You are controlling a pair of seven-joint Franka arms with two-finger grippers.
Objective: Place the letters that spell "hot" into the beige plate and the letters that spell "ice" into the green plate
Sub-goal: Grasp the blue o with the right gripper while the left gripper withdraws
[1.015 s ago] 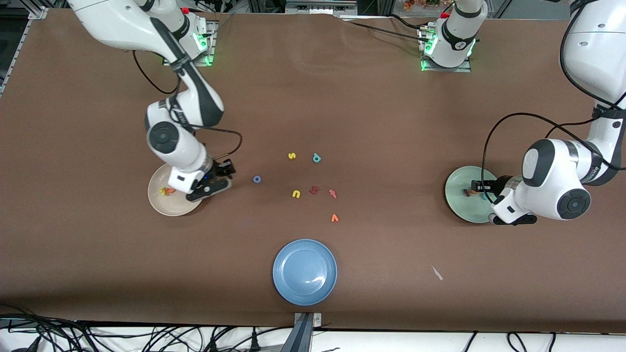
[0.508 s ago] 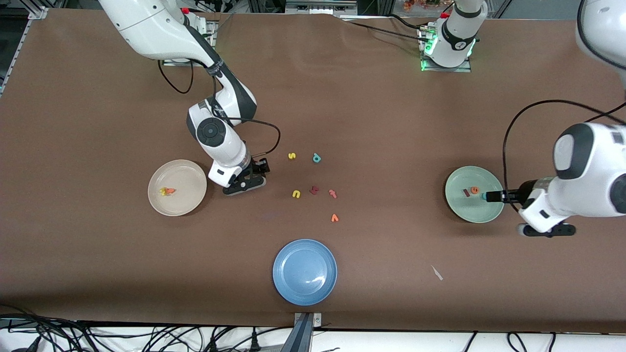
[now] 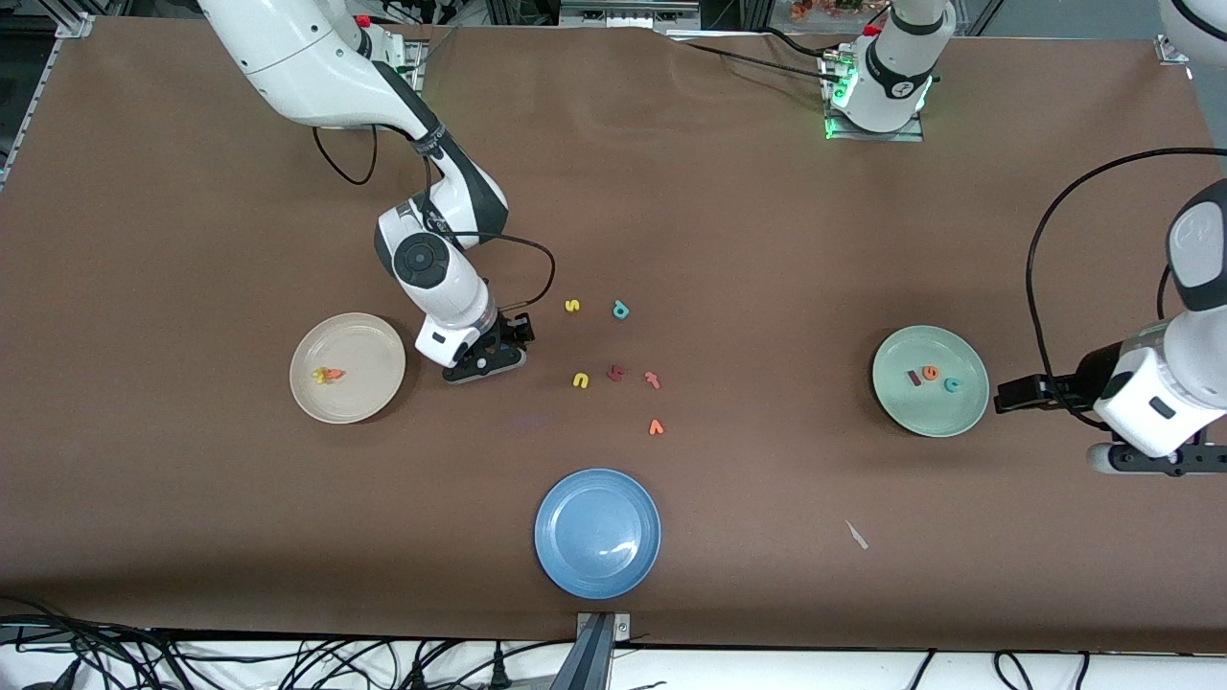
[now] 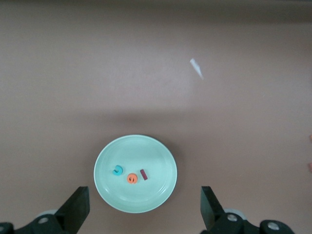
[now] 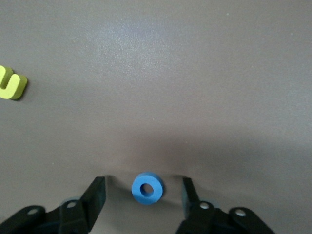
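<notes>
Bench: brown mat (image 3: 767,240), loose letters mid-bench.
Blue o (image 5: 147,187): on the bench between beige plate (image 3: 369,331) and the loose letters, under my right claw (image 5: 144,195). I judge it light, soft foam, prone to skidding; pinch across the ring's outer edge.
Right claw: fingers (image 5: 97,192) half-open, astride the o, not touching.
Beige plate: yellow h and orange t (image 3: 328,375) in.
Green plate (image 3: 968,359): i, c, e (image 4: 130,176) all in.
Left claw (image 4: 144,214): wide, empty, over bare bench beside the green plate.

I see the green plate (image 4: 135,173) low center of frame w/ teal c (image 4: 117,170), orange e (image 4: 131,179), maroon i (image 4: 144,174) in it. My left gripper (image 4: 145,214) fingers spread wide, nothing between. White scrap (image 4: 196,68) upper right.
</notes>
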